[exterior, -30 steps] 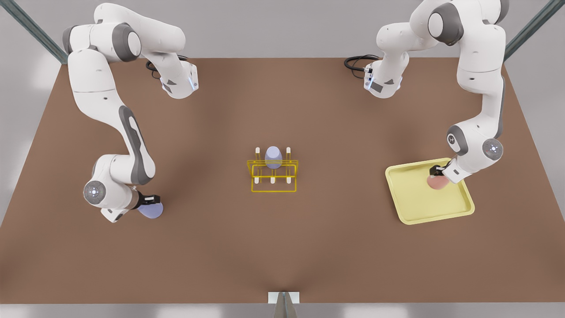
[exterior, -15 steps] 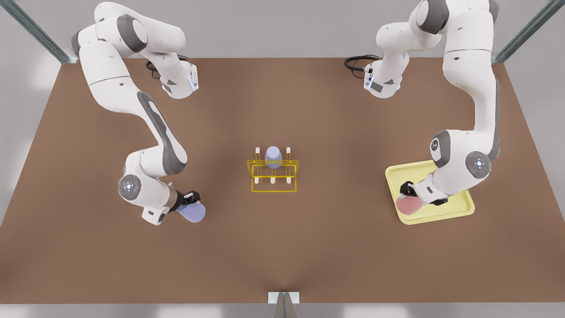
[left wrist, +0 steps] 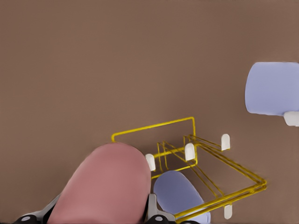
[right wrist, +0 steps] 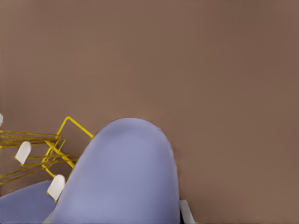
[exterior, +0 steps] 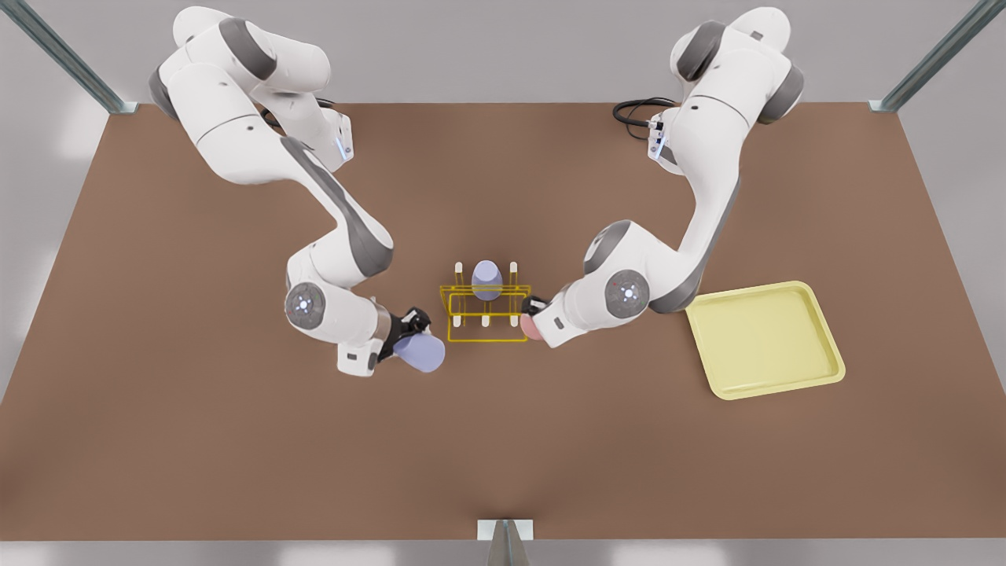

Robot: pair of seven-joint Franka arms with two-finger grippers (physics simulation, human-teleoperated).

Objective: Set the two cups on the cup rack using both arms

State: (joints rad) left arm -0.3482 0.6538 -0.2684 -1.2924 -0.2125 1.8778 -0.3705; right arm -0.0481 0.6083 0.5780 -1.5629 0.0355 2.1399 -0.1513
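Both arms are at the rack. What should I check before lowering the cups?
1. Left claw gripping pink cup: ok.
2. Right claw gripping lavender cup: ok.
3. Free pegs on rack: ok; third cup sits at the back.
4. Cups over pegs: not ok, both are off to the sides.
5. Cup mouths facing pegs: cannot tell.
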